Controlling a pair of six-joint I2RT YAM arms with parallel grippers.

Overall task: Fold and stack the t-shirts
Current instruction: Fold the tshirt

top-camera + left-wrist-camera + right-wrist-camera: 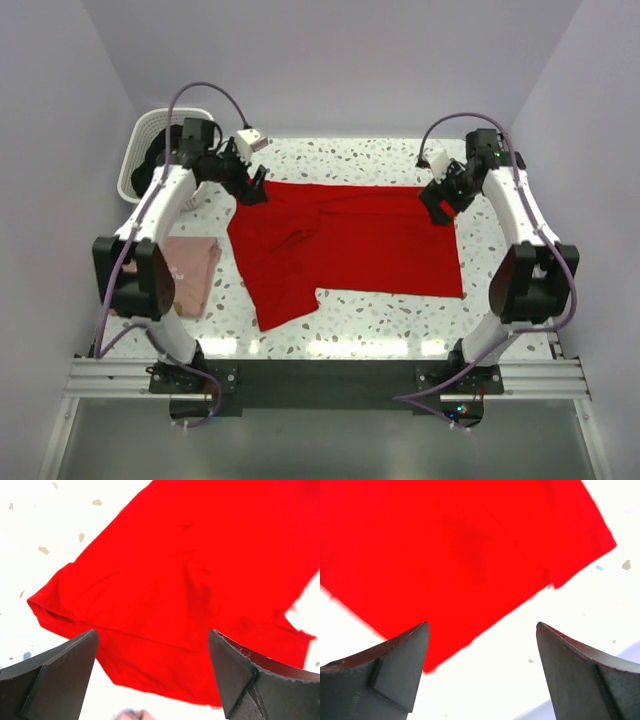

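Jaws, left and right, gape wide over the soft, creased red t-shirt [370,245] on speckled table [400,316].

Bright red short-sleeved t-shirt [350,245] was soft matt cloth w/ shallow creases. Folded pale pink t-shirt [195,265], left, looked matt cloth too. White speckled stone-look table [340,160] was smooth w/ slight sheen. White lattice basket [135,160], far left, looked plastic. Near silver rail [110,378] was ribbed metal. Left gripper [152,632] fingers [55,680] were matt black.

red t-shirt [350,240] spread centrally, rumpled, pink t-shirt [195,268] folded at left
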